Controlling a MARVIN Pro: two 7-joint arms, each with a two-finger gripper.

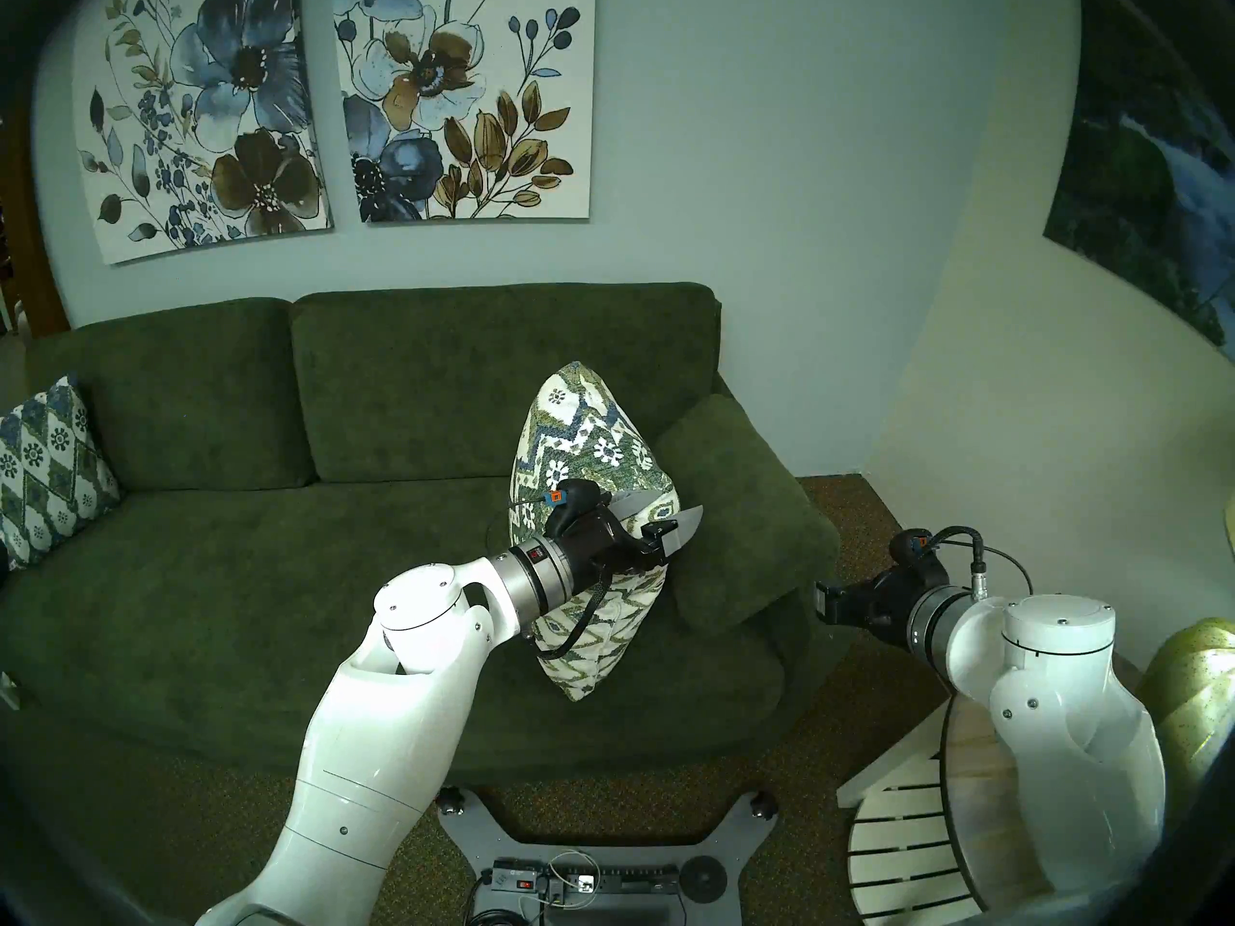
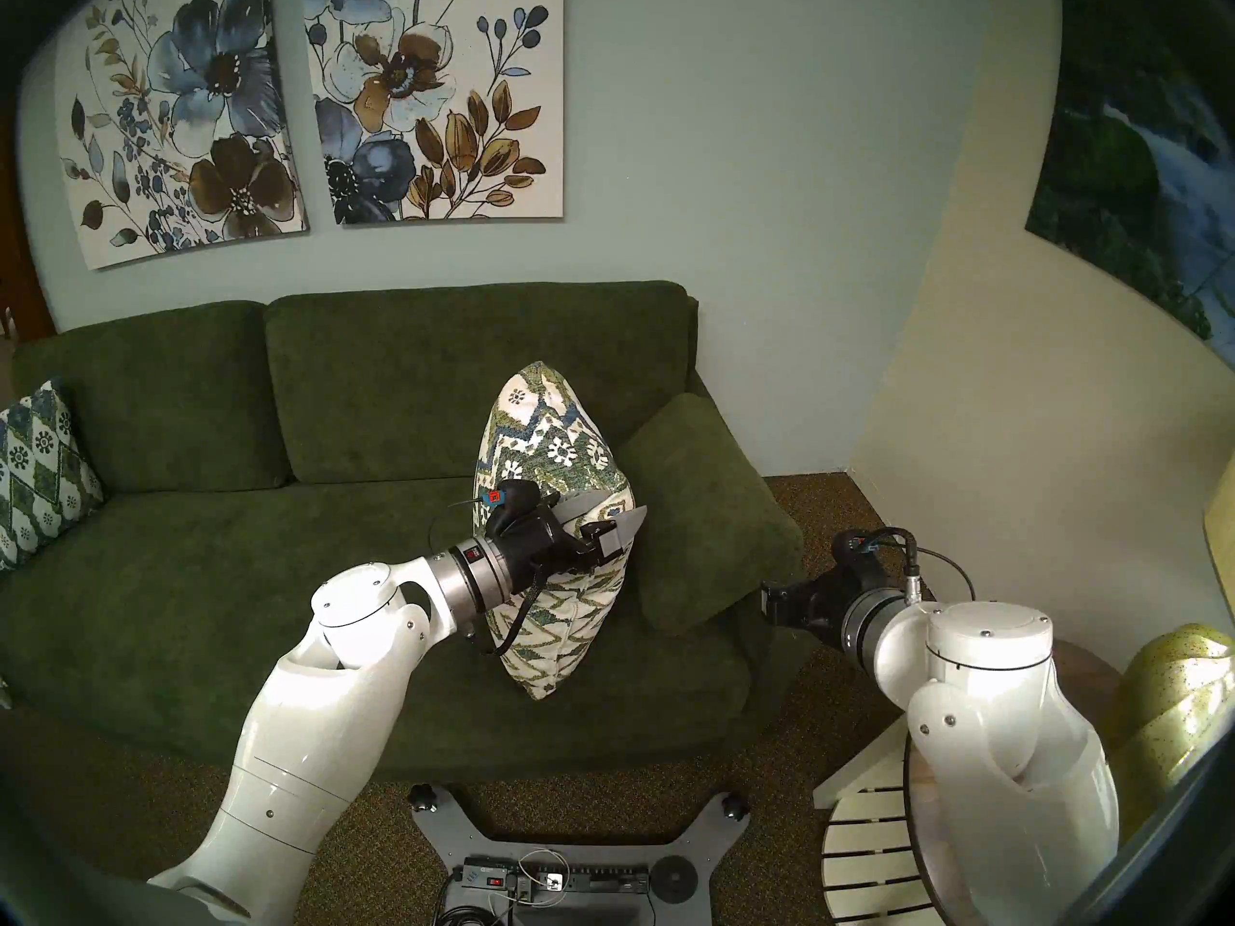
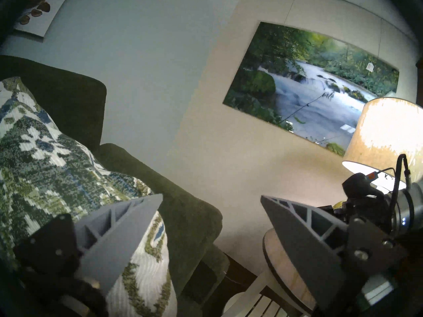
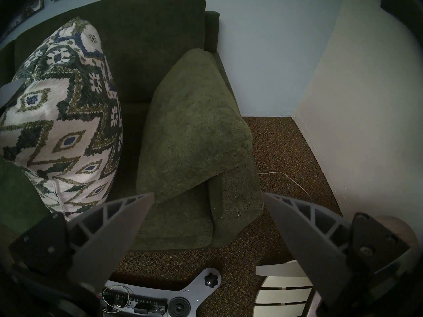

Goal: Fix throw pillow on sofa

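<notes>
The room is a carpeted corner with pale blue-grey walls; two floral canvases hang above the sofa, a river print hangs on the right wall, and a lit lamp stands near a round side table at the right. The sofa surface is dark green textured fabric, soft and yielding. The throw pillow stands on one corner on the right half of the seat, tilted, its lower point near the front edge of the seat cushion. The left pincer is spread wide against the pillow's near edge: one finger lies on the patterned face, the other hangs in open air, so nothing is clamped. The right pincer is also wide and empty, hovering near the sofa's right arm, apart from the pillow. A plain green cushion leans just right of the pillow. A second patterned pillow sits at the far left end. Risk, as judged from this pose: the pillow is balanced on a corner with only side contact, so withdrawal of the left arm could let it topple forward off the seat onto the carpet. A push to the right could displace the green cushion over the arm. A grip on loose fabric alone could slip.
</notes>
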